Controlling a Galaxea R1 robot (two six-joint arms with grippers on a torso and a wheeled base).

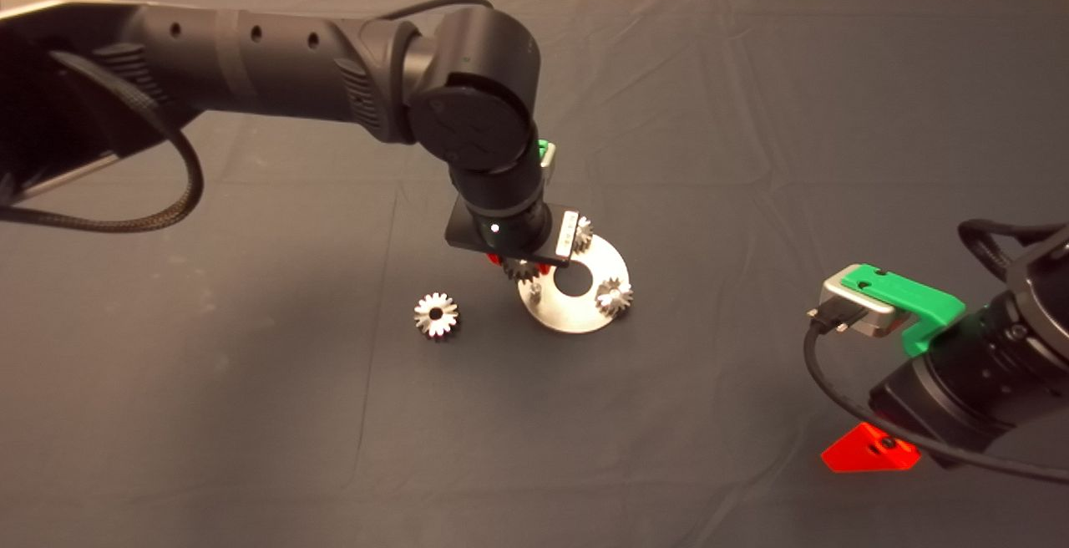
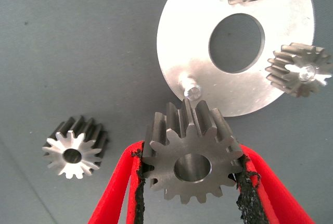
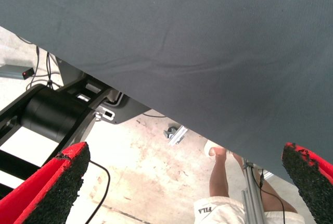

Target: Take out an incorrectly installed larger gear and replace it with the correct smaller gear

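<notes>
1. left gripper (image 2: pixel 191 193) clamps the smaller gear (image 2: pixel 190 158) between both pads, just off the round plate's (image 2: pixel 179 41) edge, beside its bare pin (image 2: pixel 191 87).
2. larger gear (image 2: pixel 75 147) lies loose on the mat (image 1: pixel 250 414), near the plate but apart from it.
3. two other gears (image 2: pixel 297 69) sit on the plate's pins.
4. right gripper (image 3: pixel 182 182) is parked well away from the plate, fingers spread wide, nothing held.

Lab: matted table (image 1: pixel 752 72), concrete floor (image 3: pixel 156 177)

One word can be read — "FILA", upside down, on a person's white shorts (image 3: pixel 218 209).
</notes>
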